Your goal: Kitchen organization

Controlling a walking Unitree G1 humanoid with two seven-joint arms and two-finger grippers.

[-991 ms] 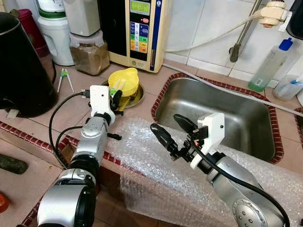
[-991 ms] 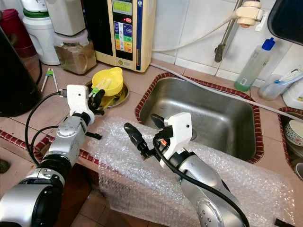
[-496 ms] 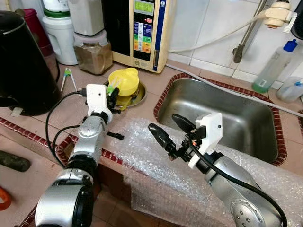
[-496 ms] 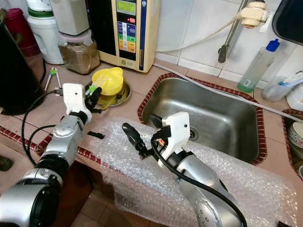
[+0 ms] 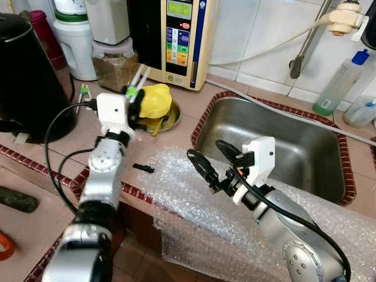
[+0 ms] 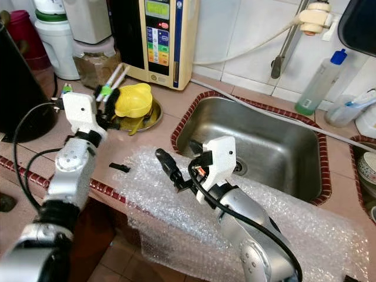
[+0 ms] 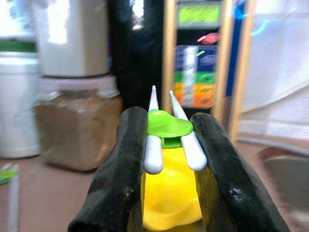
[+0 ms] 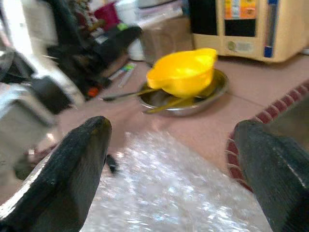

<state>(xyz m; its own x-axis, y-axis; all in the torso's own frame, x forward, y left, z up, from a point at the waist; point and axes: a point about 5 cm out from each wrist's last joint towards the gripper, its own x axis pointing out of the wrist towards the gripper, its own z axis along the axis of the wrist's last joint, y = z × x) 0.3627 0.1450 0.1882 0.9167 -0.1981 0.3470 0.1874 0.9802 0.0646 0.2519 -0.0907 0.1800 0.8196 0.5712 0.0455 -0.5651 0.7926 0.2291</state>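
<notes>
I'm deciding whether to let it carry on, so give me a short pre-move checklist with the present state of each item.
1. Left claw closed on the green-and-white training chopsticks: ok.
2. Chopsticks lifted off the metal dish: ok.
3. Yellow cup left in the dish: ok.
4. Right claw open, holding nothing, above the bubble wrap: ok.
5. Where the chopsticks should go: cannot tell.

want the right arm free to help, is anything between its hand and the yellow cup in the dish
Nothing visible blocks it. The right hand hangs open over the bubble wrap; bare counter separates it from the yellow cup. The left hand, gripping white-and-green chopsticks, hovers beside that cup.
</notes>
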